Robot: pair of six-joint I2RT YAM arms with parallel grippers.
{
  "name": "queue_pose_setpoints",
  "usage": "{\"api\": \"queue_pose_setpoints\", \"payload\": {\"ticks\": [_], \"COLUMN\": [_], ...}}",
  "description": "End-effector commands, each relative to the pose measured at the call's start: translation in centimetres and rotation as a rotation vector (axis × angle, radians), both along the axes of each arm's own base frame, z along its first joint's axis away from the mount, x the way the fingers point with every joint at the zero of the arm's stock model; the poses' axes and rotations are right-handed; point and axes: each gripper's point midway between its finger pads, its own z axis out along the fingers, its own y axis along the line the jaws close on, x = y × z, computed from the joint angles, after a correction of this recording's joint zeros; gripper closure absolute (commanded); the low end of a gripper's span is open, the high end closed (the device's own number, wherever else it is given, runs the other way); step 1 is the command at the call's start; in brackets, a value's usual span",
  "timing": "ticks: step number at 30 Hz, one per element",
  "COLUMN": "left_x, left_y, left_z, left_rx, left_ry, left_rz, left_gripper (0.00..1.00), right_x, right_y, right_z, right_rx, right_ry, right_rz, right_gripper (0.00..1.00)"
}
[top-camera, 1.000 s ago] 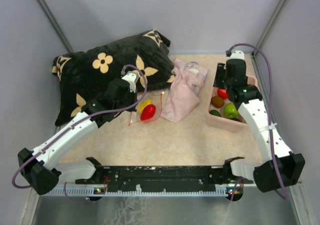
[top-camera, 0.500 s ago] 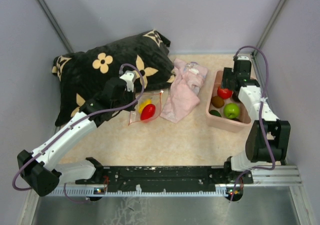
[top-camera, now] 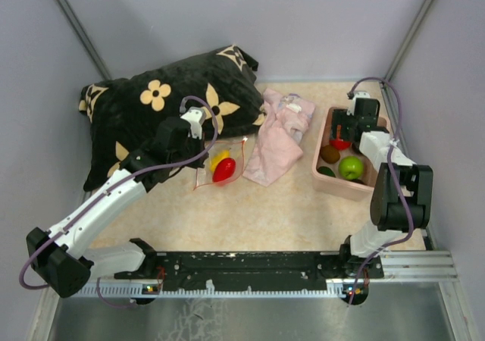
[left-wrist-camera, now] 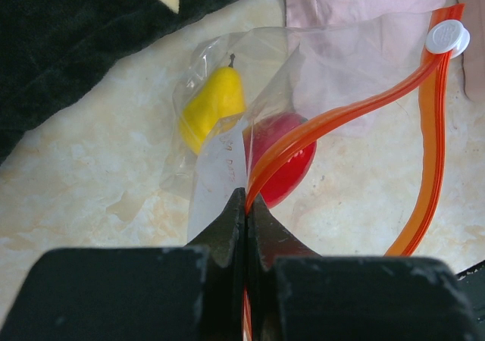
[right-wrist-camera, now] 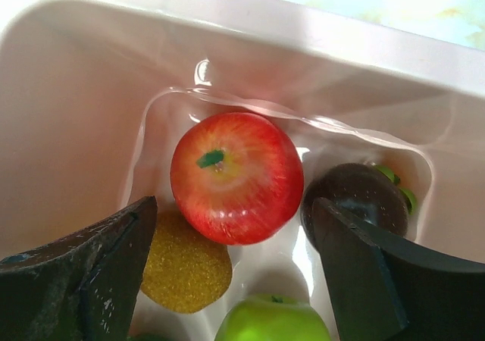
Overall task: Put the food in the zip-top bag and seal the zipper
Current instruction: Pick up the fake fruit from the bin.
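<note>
The clear zip-top bag lies on the table with a yellow pear and a red fruit inside. My left gripper is shut on the bag's orange-red zipper and holds the mouth open; its white slider sits at the far end. My right gripper is open above the pink bin, its fingers either side of a red-and-yellow apple. A green apple, a dark brown fruit and a yellow-brown fruit lie in the bin too.
A black pillow with tan flowers lies at the back left, close behind the bag. A pale pink cloth lies between the bag and the bin. Grey walls close in the table on three sides.
My right arm has swung back and lowered its gripper into the far end of the bin, over the red apple. My left gripper has shifted only slightly, holding the bag.
</note>
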Motion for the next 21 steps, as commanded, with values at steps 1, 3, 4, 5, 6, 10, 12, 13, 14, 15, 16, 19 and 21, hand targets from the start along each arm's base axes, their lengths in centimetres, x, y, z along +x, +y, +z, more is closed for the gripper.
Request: {"api": "queue_pose_setpoints", "payload": {"ticks": [1, 3, 4, 5, 6, 10, 12, 13, 14, 15, 16, 19, 21], "left_x": [0.4, 0.4, 0.4, 0.4, 0.4, 0.4, 0.4, 0.4, 0.4, 0.4, 0.4, 0.4, 0.4], "left_y": [-0.2, -0.2, -0.2, -0.2, -0.2, -0.2, -0.2, -0.2, -0.2, -0.2, -0.2, -0.2, -0.3], "left_z": [0.0, 0.0, 0.0, 0.0, -0.1, 0.0, -0.1, 0.0, -0.1, -0.1, -0.1, -0.2, -0.2], "left_rx": [-0.020, -0.021, -0.022, -0.022, -0.023, -0.028, -0.029, -0.030, -0.029, -0.029, -0.029, -0.030, -0.032], "left_ry": [-0.007, -0.005, -0.005, -0.004, -0.001, 0.001, 0.003, 0.002, 0.004, 0.005, 0.006, 0.008, 0.009], "left_rz": [-0.005, -0.004, -0.005, -0.005, -0.005, -0.008, -0.009, -0.009, -0.010, -0.010, -0.010, -0.011, -0.013], "left_gripper": [1.00, 1.00, 1.00, 1.00, 1.00, 1.00, 1.00, 1.00, 1.00, 1.00, 1.00, 1.00, 1.00], "right_x": [2.0, 2.1, 2.1, 2.2, 2.2, 2.4, 2.5, 2.5, 2.5, 2.5, 2.6, 2.6, 2.6], "right_y": [-0.2, -0.3, -0.3, -0.3, -0.3, -0.3, -0.1, -0.1, -0.1, -0.1, -0.1, -0.2, -0.3], "right_z": [0.5, -1.3, -1.8, -2.2, -2.5, -3.8, -4.4, -4.7, -4.7, -4.7, -4.6, -4.6, -4.3], "right_rx": [0.007, 0.012, 0.013, 0.013, 0.015, 0.018, 0.024, 0.026, 0.027, 0.028, 0.027, 0.021, 0.020], "right_ry": [-0.083, -0.048, -0.037, -0.030, -0.025, -0.009, 0.001, 0.006, 0.006, 0.004, -0.001, -0.005, -0.004], "right_rz": [0.058, 0.061, 0.062, 0.065, 0.068, 0.073, 0.080, 0.081, 0.081, 0.081, 0.079, 0.073, 0.068], "right_gripper": [0.15, 0.15, 0.15, 0.15, 0.15, 0.15, 0.15, 0.16, 0.16, 0.17, 0.17, 0.20, 0.27]}}
